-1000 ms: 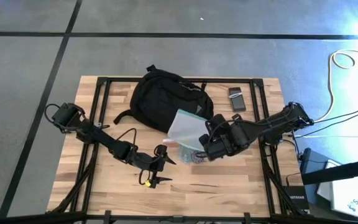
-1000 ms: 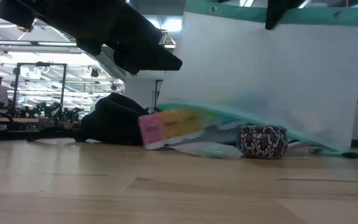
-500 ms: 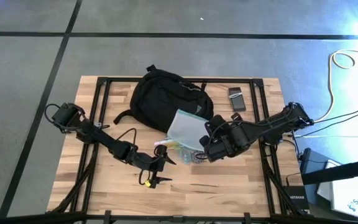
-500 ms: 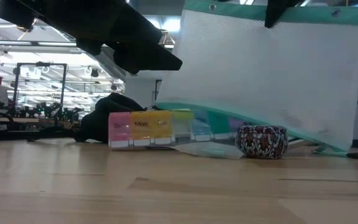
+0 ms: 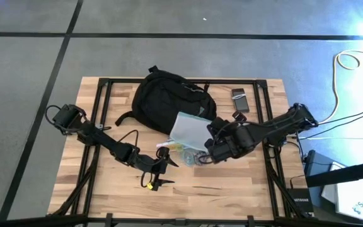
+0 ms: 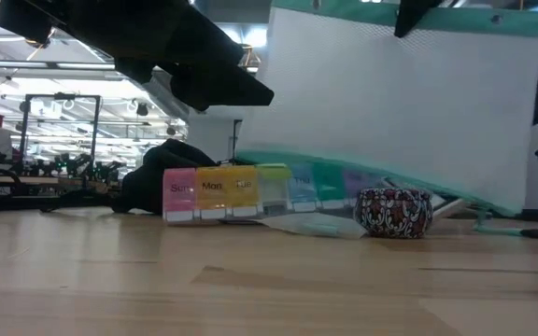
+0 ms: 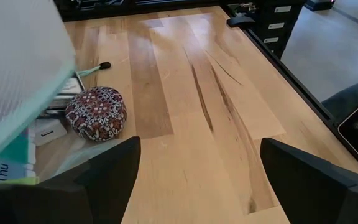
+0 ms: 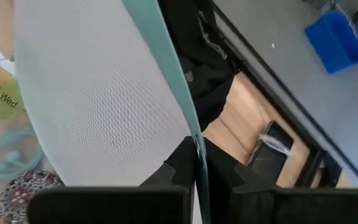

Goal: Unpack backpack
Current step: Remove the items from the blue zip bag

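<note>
While our right gripper (image 8: pixel 197 163) keeps its fingers clamped on the teal edge of the mesh pouch (image 5: pixel 189 129), held upended above the worktop (image 5: pixel 232 189), the pinch is thin; a slip could drop the pouch onto the patterned tin (image 6: pixel 394 210) and pill organiser (image 6: pixel 250 192) beneath. Our left gripper (image 5: pixel 158 173) waits at seven o'clock, fingers spread and empty. At twelve o'clock lies the backpack (image 5: pixel 169 101). Since a second ago, the organiser has settled flat, labels showing.

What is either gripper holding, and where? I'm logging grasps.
The right gripper pinches the mesh pouch by its teal edge; the left gripper holds nothing.
</note>
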Available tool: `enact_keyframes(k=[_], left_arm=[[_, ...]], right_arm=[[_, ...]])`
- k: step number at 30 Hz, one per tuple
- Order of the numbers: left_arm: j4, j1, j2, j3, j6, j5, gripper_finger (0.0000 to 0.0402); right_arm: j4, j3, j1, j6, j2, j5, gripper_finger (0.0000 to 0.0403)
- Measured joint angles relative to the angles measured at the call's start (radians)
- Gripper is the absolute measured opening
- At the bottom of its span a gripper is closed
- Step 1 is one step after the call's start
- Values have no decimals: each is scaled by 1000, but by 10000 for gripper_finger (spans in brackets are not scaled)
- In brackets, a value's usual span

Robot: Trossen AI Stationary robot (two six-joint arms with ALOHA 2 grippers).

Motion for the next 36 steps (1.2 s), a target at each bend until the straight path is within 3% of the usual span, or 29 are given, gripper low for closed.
enact_keyframes(k=[15,36], left_arm=[[-1,0,0,0,-9,0,315],[-1,0,1,0,-15,0,315]], right_arm=[[0,1,-1,108,-68,133,0],[6,1,-1,137,-68,165,0]])
